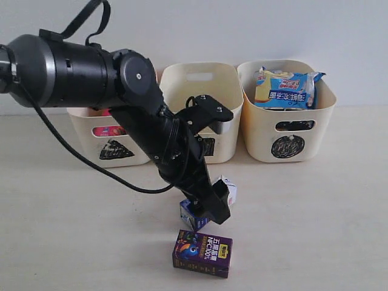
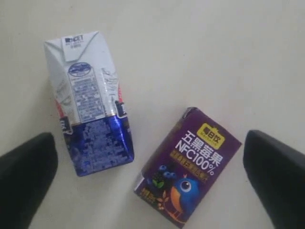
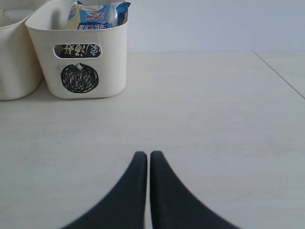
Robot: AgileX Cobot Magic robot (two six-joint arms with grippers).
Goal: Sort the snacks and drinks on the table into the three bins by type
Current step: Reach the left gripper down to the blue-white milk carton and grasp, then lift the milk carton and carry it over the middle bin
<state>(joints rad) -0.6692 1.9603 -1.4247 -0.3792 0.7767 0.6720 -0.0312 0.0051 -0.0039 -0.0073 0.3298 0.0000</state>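
On the pale tabletop [image 1: 315, 230] before a plain white wall [image 1: 273, 24], the left pincer [image 2: 150, 140] hovered wide open above the blue-and-white carton [image 1: 188, 215] and purple carton [image 1: 202, 253] at lower centre, the right pincer [image 3: 148, 162] clenched empty.

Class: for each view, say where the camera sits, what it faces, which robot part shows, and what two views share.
Exterior view: raised, facing three cream plastic bins across the table; left arm shows.
Left wrist view: overhead, looking down on a dark purple carton and blue-and-white gabled carton; open left gripper shows.
Right wrist view: low, level, facing the circle-marked bin; shut right gripper shows.
Shared: exterior and left wrist both show the cartons.
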